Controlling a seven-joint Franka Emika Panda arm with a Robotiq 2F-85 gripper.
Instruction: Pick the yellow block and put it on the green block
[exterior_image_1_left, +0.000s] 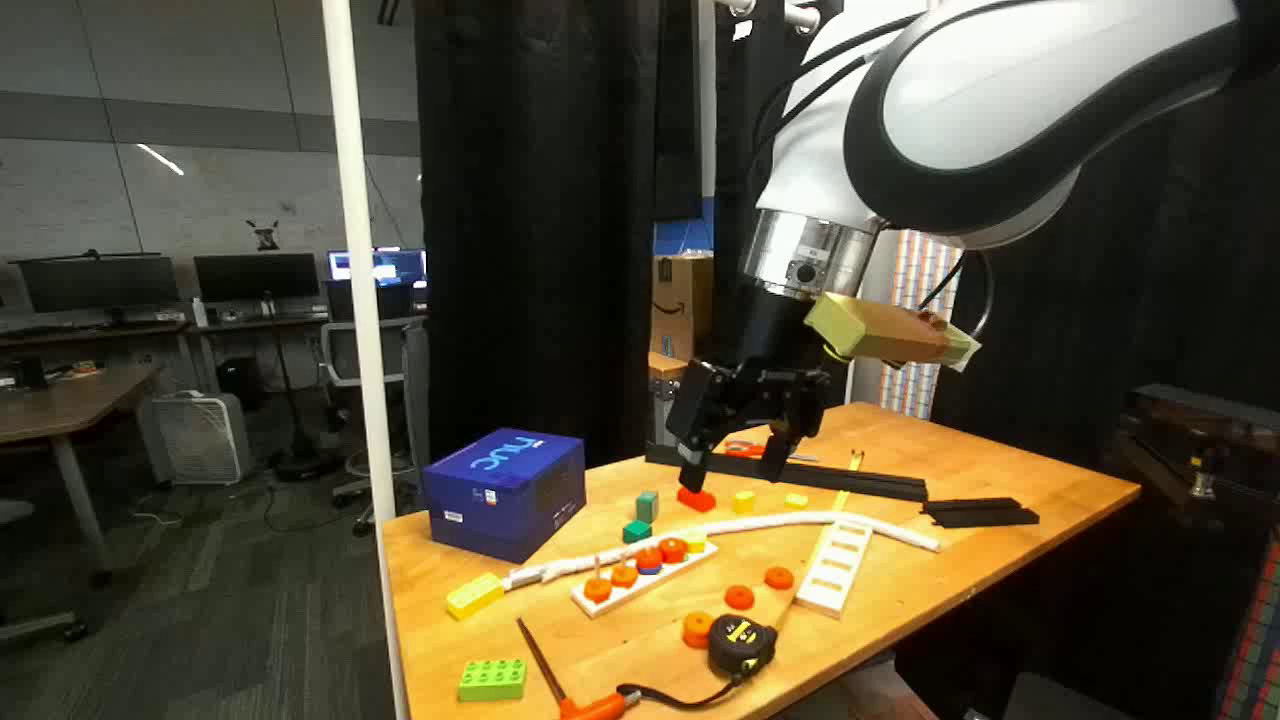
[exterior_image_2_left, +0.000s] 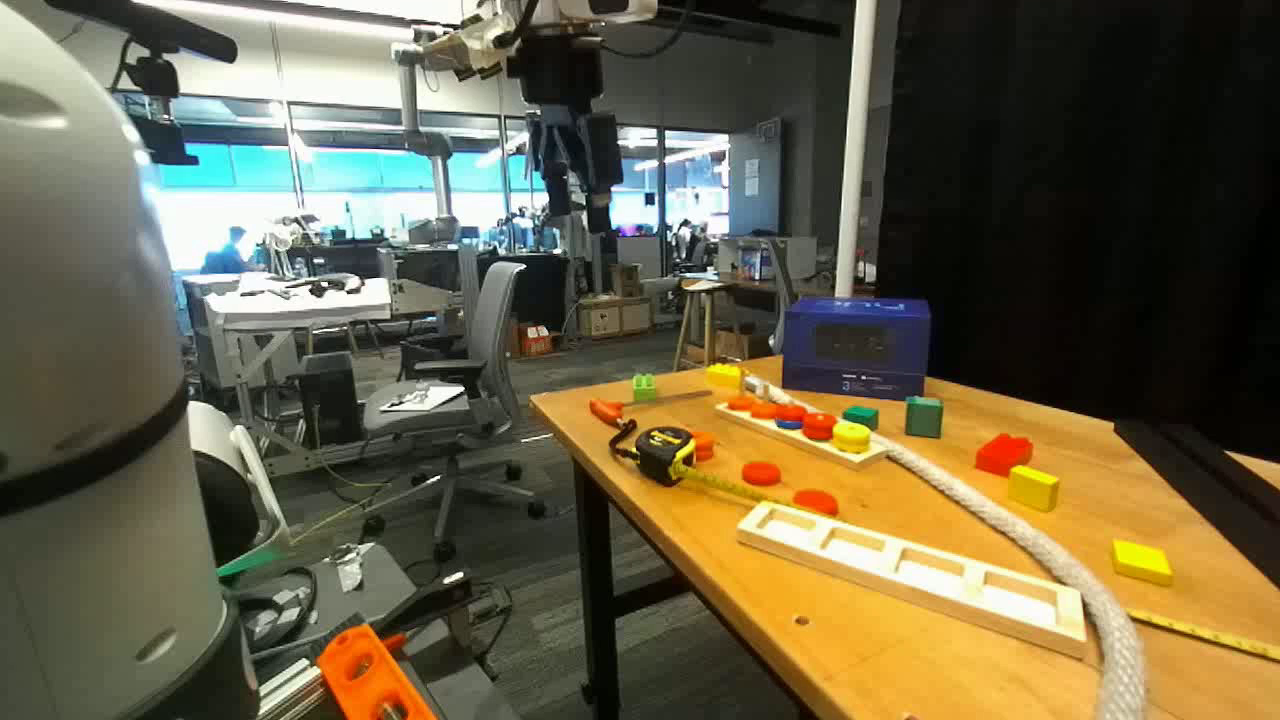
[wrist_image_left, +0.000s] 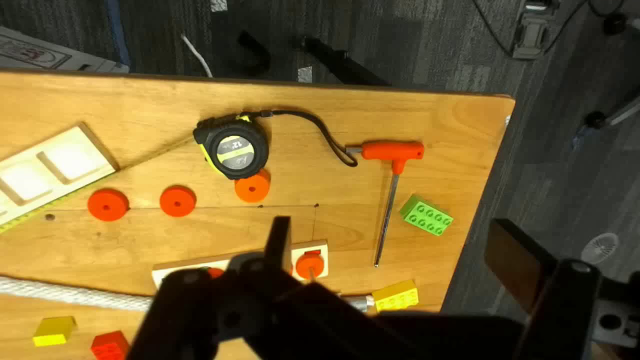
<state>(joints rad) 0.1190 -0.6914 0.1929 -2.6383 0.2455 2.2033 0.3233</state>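
Note:
Two small plain yellow blocks lie on the table: a yellow block (exterior_image_1_left: 743, 502) (exterior_image_2_left: 1033, 487) beside the red brick, and another yellow block (exterior_image_1_left: 796, 501) (exterior_image_2_left: 1142, 562) farther from the green ones. In the wrist view a yellow block (wrist_image_left: 54, 330) shows at lower left. Two small darker-green blocks stand near the blue box: a taller green block (exterior_image_1_left: 647, 506) (exterior_image_2_left: 924, 416) and a lower green block (exterior_image_1_left: 637, 531) (exterior_image_2_left: 860, 417). No darker-green block shows in the wrist view. My gripper (exterior_image_1_left: 733, 475) (exterior_image_2_left: 578, 215) (wrist_image_left: 392, 235) is open and empty, high above the table, apart from every block.
A blue box (exterior_image_1_left: 505, 495) stands at the table's corner. A white rope (exterior_image_1_left: 760, 522) crosses the table. A peg board with rings (exterior_image_1_left: 640, 585), a wooden frame (exterior_image_2_left: 910, 575), a tape measure (wrist_image_left: 235, 150), a hex key (wrist_image_left: 392, 150), a lime-green brick (wrist_image_left: 427, 216) and black rails (exterior_image_1_left: 800, 475) lie around.

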